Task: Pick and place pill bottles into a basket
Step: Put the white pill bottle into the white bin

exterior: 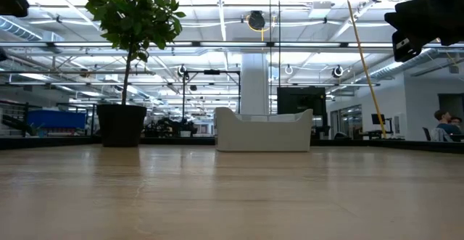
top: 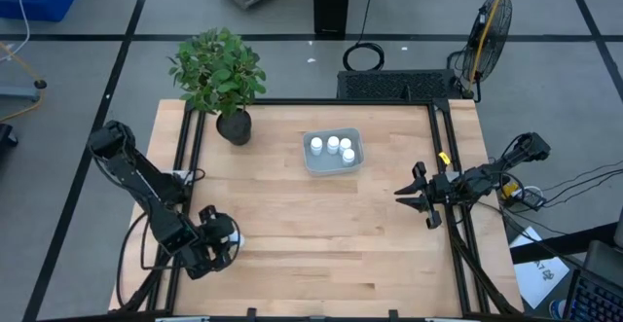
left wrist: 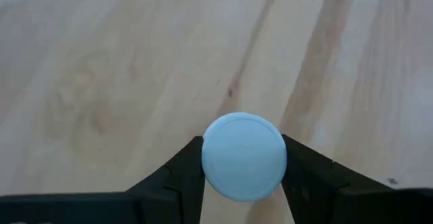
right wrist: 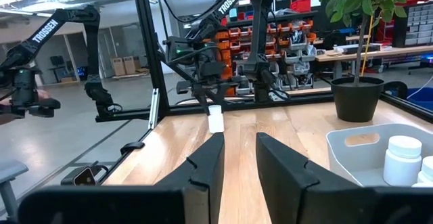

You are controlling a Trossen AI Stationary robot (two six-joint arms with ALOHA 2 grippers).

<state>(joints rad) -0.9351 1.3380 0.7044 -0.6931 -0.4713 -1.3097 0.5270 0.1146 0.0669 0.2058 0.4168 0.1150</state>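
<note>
The pale basket (top: 332, 153) stands at the table's far middle with several white pill bottles (top: 333, 147) upright in it; it also shows in the low view (exterior: 264, 130) and the right wrist view (right wrist: 365, 149). My left gripper (top: 222, 240) is at the table's near left, pointing down, shut on one more white pill bottle (left wrist: 243, 156), which the right wrist view shows upright (right wrist: 215, 119). My right gripper (top: 414, 197) is mostly shut and empty at the table's right side, pointing toward the left. My left gripper pinches the pill bottle between its two fingers (left wrist: 179, 176), one on each side just below the round cap (left wrist: 243, 155). The fingers come from above, pointing down. The bottle is upright; whether its base stands on the table or hangs just above it, I cannot tell.
A dark pot with a green plant (top: 219, 74) stands at the far left, beside the basket. Black frame rails (top: 190, 147) run along the table's left, right and far edges. Bare wood (top: 321, 234) lies between my left gripper and the basket.
</note>
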